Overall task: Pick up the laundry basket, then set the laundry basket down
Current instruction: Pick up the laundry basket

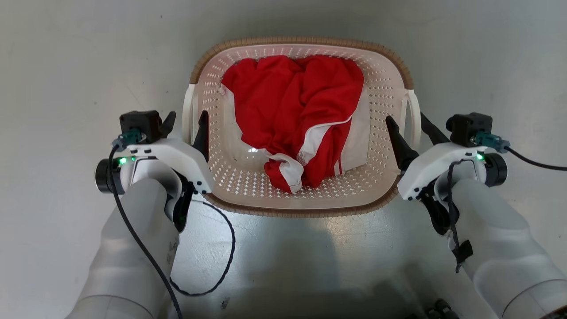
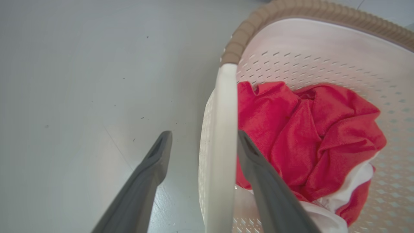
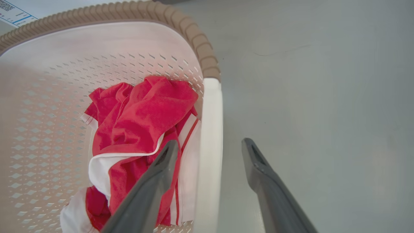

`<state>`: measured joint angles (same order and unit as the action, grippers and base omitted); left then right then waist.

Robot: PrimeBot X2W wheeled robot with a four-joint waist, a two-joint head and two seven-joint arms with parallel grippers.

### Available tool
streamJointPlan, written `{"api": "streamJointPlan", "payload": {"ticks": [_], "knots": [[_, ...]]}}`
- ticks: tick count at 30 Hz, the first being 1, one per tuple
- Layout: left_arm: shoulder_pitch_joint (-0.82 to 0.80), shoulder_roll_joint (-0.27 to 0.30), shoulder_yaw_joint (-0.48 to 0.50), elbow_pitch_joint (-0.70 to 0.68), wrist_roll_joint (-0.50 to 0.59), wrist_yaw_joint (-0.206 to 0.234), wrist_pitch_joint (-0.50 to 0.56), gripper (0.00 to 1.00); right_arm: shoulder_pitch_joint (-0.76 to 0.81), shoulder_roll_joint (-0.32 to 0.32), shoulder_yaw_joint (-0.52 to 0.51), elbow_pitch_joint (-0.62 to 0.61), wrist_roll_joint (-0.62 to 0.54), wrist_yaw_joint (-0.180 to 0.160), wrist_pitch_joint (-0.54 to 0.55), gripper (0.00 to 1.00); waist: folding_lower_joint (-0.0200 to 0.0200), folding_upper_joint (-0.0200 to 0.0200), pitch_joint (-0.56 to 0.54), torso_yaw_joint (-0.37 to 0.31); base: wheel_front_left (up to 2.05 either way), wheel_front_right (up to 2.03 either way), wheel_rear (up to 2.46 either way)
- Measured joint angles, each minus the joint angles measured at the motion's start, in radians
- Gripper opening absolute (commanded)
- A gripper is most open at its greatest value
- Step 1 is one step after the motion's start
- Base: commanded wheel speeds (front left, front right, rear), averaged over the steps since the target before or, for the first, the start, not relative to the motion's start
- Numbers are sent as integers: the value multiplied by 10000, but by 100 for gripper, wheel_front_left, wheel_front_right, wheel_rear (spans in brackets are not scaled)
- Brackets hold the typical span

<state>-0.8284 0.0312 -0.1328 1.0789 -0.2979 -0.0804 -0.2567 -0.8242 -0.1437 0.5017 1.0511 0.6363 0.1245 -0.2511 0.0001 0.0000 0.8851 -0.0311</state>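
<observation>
The grey floor (image 1: 66, 53) spreads across the scene. The basket (image 1: 305, 208) stands on it, centred just ahead of the robot, long side running left to right. A crumpled red garment (image 1: 292, 106) with white trim lies inside, reaching from the far wall almost to the near wall.

The left gripper (image 1: 187, 116) straddles the left handle (image 1: 188, 110), one finger outside the basket and one inside. The right gripper (image 1: 405, 117) straddles the right handle (image 1: 414, 110) the same way. Both pairs of fingers stand wide apart, with nothing clamped.

The head view takes in the whole basket, both forearms and their dark cables.

The left wrist view brings the left gripper (image 2: 204, 133) close. There the handle (image 2: 223, 129) runs up between the fingers, with bare floor between it and the outer finger, and the inner finger just beside it against the garment (image 2: 307, 136).

In the right wrist view the right gripper (image 3: 211, 141) shows a gap on both sides of the handle (image 3: 210, 129). Beyond the brown rim (image 3: 97, 14), at the far left corner, a white printed label (image 3: 13, 14) shows.
</observation>
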Motion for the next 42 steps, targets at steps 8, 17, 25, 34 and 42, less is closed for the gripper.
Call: {"api": "streamJointPlan", "payload": {"ticks": [8, 17, 25, 34, 42], "knots": [[-424, -8, -301, 468, -15, -92, -2, 100, -318, 17, 627, 284, 474, 0, 2, 100, 0, 0, 286, -3, 0, 0, 0], [-590, -12, -520, 840, -79, -192, 0, 45, -619, 2, 1156, 472, 982, 0, 0, 88, 0, 0, 425, 2, 0, 0, 0], [-802, -35, -639, 1072, -276, -318, -50, 0, -671, 31, 1530, 593, 1507, -6, -40, 0, -1, 0, 503, -34, 0, 0, 0], [-801, -46, -849, 1430, -451, -330, 10, 0, -803, -12, 1985, 656, 1801, -13, -31, 0, 0, 0, 66, -62, 0, 0, 0], [-457, -44, -1250, 1797, -1032, -357, 25, 0, -499, 42, 2719, 859, 2514, -13, 40, 0, 0, 0, -970, -104, 0, 0, 0]]}}
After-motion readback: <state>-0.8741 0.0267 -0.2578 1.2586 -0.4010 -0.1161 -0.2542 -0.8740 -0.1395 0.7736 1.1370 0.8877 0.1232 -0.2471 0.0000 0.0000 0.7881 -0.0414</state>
